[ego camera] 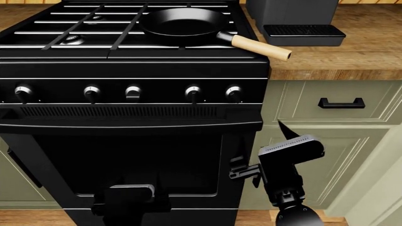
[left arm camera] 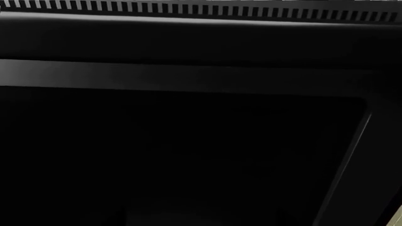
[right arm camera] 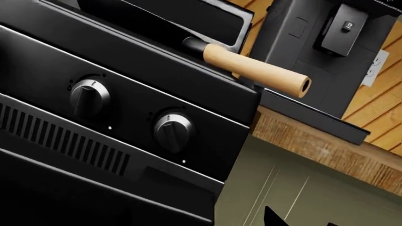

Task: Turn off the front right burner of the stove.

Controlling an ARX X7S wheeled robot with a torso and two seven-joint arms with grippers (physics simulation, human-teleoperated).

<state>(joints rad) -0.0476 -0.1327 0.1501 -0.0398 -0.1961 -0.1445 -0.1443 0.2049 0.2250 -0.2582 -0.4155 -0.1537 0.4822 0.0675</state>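
The glossy black stove (ego camera: pixel 125 70) fills the left and middle of the head view, with black grates, an oven door and a row of several silver-black knobs. The rightmost knob (ego camera: pixel 234 92) and the one beside it (ego camera: pixel 193 92) also show in the right wrist view, the rightmost knob (right arm camera: pixel 174 132) and its neighbour (right arm camera: pixel 90 96). My right gripper (ego camera: pixel 285 134) points up beside the oven door's right edge, below and right of the rightmost knob, apart from it. Only one black fingertip (right arm camera: pixel 274 219) shows. My left gripper (ego camera: pixel 125 197) is low against the oven door (left arm camera: pixel 188 75); its jaws are hidden.
A black frying pan (ego camera: pixel 182 23) with a wooden handle (ego camera: pixel 261 47) sits on the front right grate, its handle out over the wooden counter (ego camera: pixel 339 59). A dark grey coffee machine (ego camera: pixel 295 16) stands on the counter. Green cabinet drawers (ego camera: pixel 339 103) are right of the stove.
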